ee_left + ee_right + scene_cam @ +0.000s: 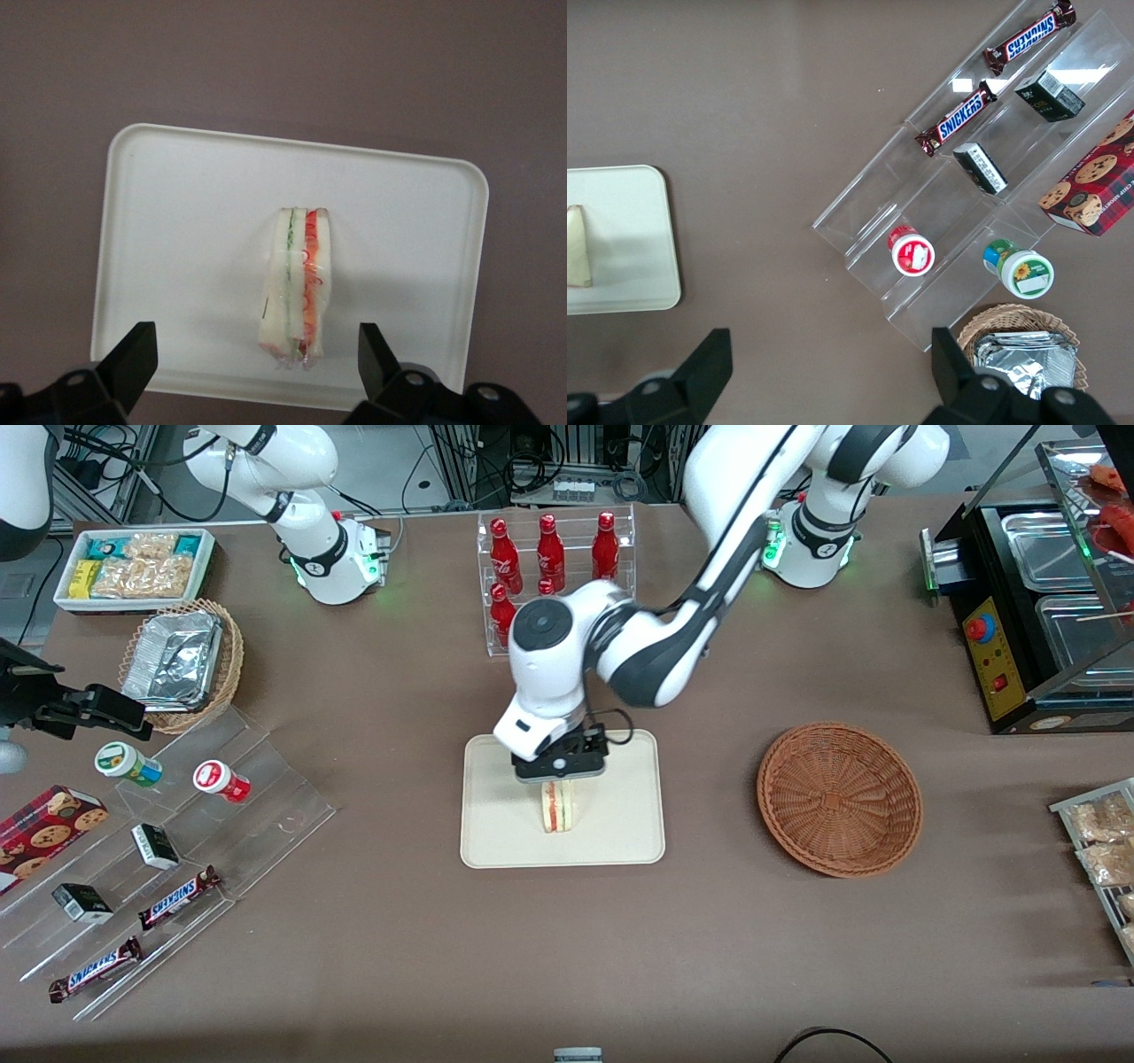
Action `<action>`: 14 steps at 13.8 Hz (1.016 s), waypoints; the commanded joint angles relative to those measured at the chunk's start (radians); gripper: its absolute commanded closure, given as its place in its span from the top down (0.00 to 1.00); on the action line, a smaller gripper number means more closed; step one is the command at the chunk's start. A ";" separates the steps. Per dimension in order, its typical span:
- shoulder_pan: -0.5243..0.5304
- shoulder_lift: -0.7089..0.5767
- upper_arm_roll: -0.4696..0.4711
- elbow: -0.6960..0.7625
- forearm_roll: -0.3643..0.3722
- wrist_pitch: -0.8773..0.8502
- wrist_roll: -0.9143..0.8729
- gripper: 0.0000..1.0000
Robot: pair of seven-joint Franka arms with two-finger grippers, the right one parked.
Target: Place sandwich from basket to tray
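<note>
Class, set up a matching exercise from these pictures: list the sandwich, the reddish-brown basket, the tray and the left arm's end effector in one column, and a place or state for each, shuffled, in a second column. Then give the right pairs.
Column one:
1. sandwich
2. basket
3. tray
4. end effector

Column two:
A. holds nothing, toward the working arm's end of the table
B. open, hovering directly above the sandwich
C. stands on its edge on the tray
D. cream-white, lying flat on the brown table, nearer the front camera than the red bottles

Pairs: 1-C, 2-A, 3-D, 4-B
</note>
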 commanded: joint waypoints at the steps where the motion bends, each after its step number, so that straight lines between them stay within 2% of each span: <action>1: 0.086 -0.159 -0.003 -0.038 -0.040 -0.149 0.006 1.00; 4: 0.198 -0.281 -0.003 -0.043 -0.040 -0.327 0.066 1.00; 7: 0.327 -0.380 -0.003 -0.049 -0.057 -0.483 0.262 1.00; 14: 0.586 -0.645 -0.001 -0.283 -0.068 -0.527 0.662 1.00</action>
